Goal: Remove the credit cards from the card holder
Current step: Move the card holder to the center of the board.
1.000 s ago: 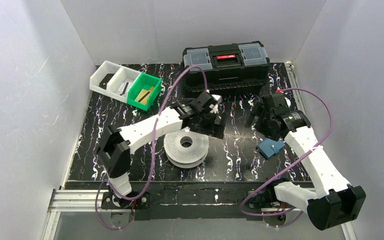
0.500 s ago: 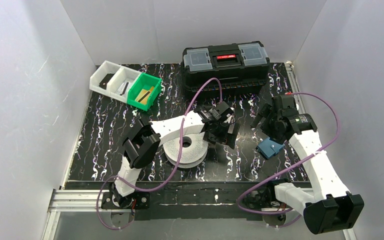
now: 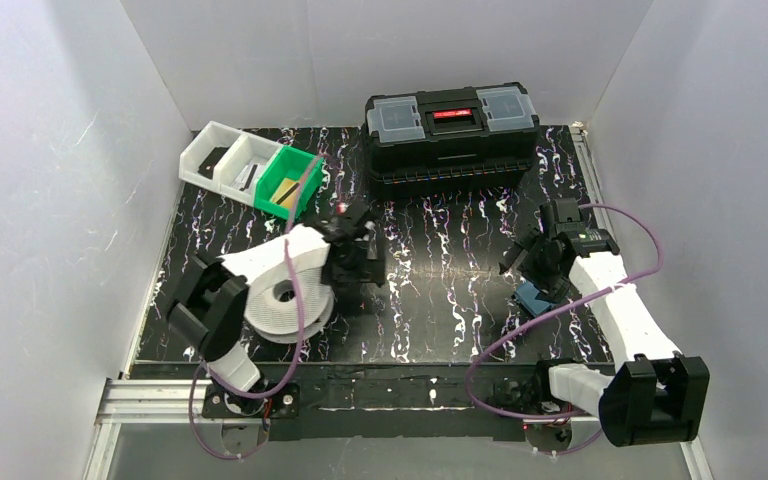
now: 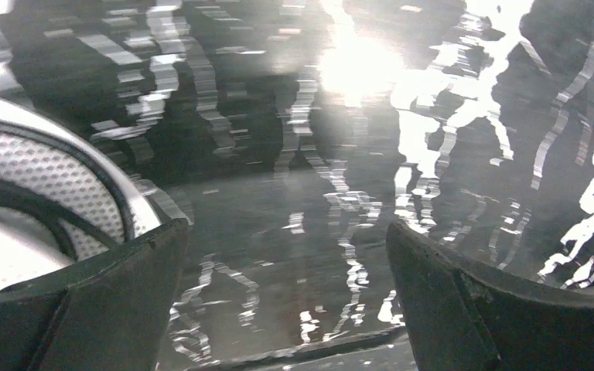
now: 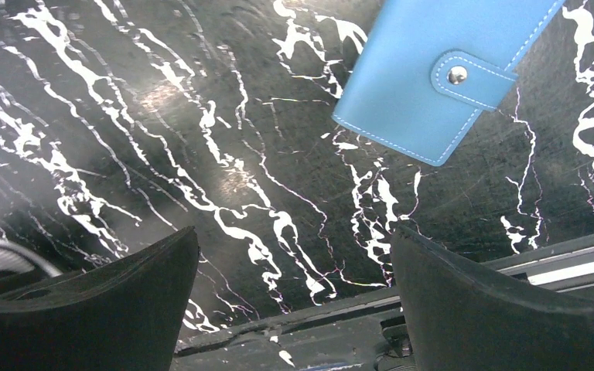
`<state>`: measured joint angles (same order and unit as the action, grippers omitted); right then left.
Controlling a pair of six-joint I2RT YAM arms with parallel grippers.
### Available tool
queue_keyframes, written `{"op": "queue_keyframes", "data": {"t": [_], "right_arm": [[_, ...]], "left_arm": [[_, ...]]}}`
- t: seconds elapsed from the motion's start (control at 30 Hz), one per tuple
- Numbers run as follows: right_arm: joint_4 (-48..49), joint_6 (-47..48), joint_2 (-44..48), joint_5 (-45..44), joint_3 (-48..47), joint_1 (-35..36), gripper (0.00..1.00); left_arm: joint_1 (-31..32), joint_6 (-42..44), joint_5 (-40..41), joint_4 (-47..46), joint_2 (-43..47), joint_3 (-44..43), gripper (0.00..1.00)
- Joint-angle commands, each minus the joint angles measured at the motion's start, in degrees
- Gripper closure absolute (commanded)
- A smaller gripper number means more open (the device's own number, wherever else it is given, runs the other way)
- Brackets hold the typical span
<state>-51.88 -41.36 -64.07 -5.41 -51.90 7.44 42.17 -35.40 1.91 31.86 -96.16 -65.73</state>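
Black white-veined tabletop (image 3: 440, 290) within white walls (image 3: 60, 150), blue card holder (image 5: 425, 77) lying snapped shut at four o'clock just beside right gripper (image 5: 294, 255), left gripper (image 4: 286, 255) beside white spool (image 3: 280, 300), both spread wide, holding nothing.

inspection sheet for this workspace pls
surface: black marbled table
job's things: blue holder closed, strap snapped, flat on the table; cards: nothing seen
clutter: toolbox at back; green bin and white bins back left; white spool partly under left arm
grippers: left gripper open, empty, beside spool; right gripper open, empty, near holder
cables: purple cables loop along both arms
surroundings: white walls; metal rail at near edge
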Motion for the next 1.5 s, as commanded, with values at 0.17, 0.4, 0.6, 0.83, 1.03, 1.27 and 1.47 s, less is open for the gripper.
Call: {"op": "queue_keyframes", "data": {"t": [0.17, 0.4, 0.6, 0.83, 1.03, 1.27, 1.47], "right_arm": [[4.10, -0.52, -2.98, 4.90, 5.09, -13.80, 0.00], [8.53, -1.22, -6.82, 4.05, 6.42, -23.36, 0.00], [13.66, -2.74, -13.45, 3.57, 5.61, -26.59, 0.00], [15.70, -1.50, -21.18, 4.44, 2.68, -25.07, 0.19], [13.71, -2.40, -22.09, 2.13, 1.91, -14.02, 0.29], [16.93, -6.16, -25.86, 10.90, 0.86, 6.99, 0.39], [14.40, -7.59, -31.44, 11.58, -7.10, 23.22, 0.30]], "left_arm": [[-15.68, 3.62, 2.42, 5.76, 12.79, 7.56, 0.01], [-17.92, 6.13, -5.78, 6.25, 15.68, 4.14, 0.01], [-17.74, 7.87, -10.08, 7.11, 17.76, 1.89, 0.00], [-17.74, 9.72, -11.28, 8.72, 19.91, 1.00, 0.01], [-17.70, 9.00, -11.53, 8.76, 20.85, 1.91, 0.00], [-17.57, 8.12, -11.83, 8.68, 21.02, 2.99, 0.00], [-17.06, 6.92, -12.49, 8.29, 20.18, 3.90, 0.00]]}}
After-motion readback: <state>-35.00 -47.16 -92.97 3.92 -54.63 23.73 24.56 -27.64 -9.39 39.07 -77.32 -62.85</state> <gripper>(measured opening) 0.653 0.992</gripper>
